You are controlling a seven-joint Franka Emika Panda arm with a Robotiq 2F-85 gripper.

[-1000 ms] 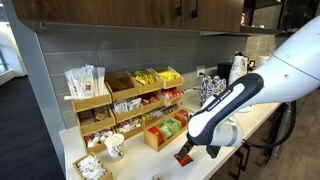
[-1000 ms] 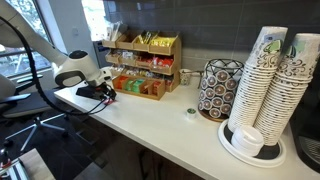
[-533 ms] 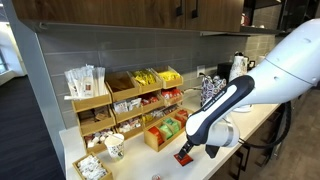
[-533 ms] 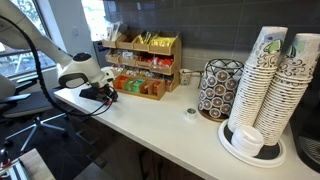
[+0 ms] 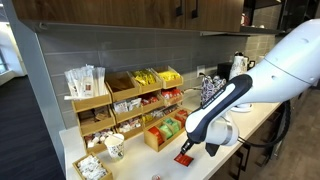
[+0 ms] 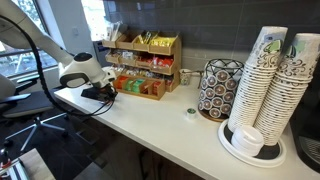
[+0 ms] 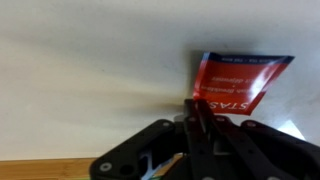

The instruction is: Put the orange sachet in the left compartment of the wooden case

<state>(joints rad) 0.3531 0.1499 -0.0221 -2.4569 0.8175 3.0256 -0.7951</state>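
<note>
The orange sachet (image 7: 242, 78) lies flat on the pale counter, with white lettering on it. In the wrist view my gripper (image 7: 200, 108) has its two fingers pressed together on the sachet's near edge. In an exterior view the gripper (image 5: 189, 151) points down at the sachet (image 5: 184, 158) near the counter's front edge. The wooden case (image 5: 163, 133) stands just behind it, its compartments filled with packets. From the opposite side, the gripper (image 6: 103, 93) sits low in front of the case (image 6: 142, 88).
A tiered wooden rack of packets (image 5: 125, 90) lines the wall. A paper cup (image 5: 115, 147) and a wooden tray of sachets (image 5: 90, 167) stand beside the case. A patterned holder (image 6: 218, 88) and stacked cups (image 6: 266, 90) stand further along the counter.
The jaws have closed from wide apart to pressed together on the sachet's edge. The arm has hardly moved.
</note>
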